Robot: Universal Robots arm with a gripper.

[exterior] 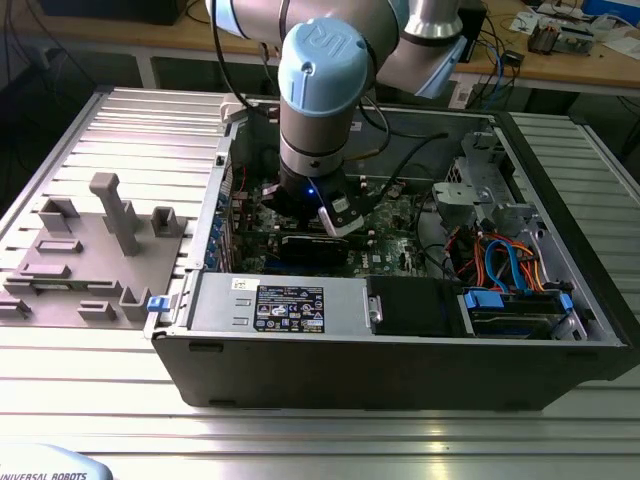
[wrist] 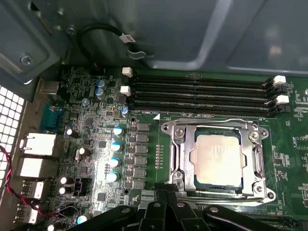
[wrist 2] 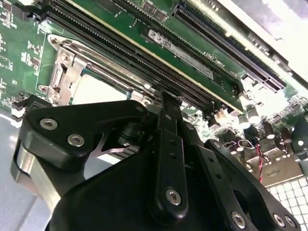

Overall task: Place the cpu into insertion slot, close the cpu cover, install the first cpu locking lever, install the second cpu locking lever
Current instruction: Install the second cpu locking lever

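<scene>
While case sits on ribbed metal table, desks behind.

bench: ribbed silvery metal top, bright glare near front edge | rear: wooden desk along the back, cluttered with cables and small electronics | under desk: dark shadow | light: even, from overhead

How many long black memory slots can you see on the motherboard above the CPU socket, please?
4, stacked in parallel between the cpu cover and the case wall: the first nearest the wall, then the second, third and fourth nearest the socket.
</scene>
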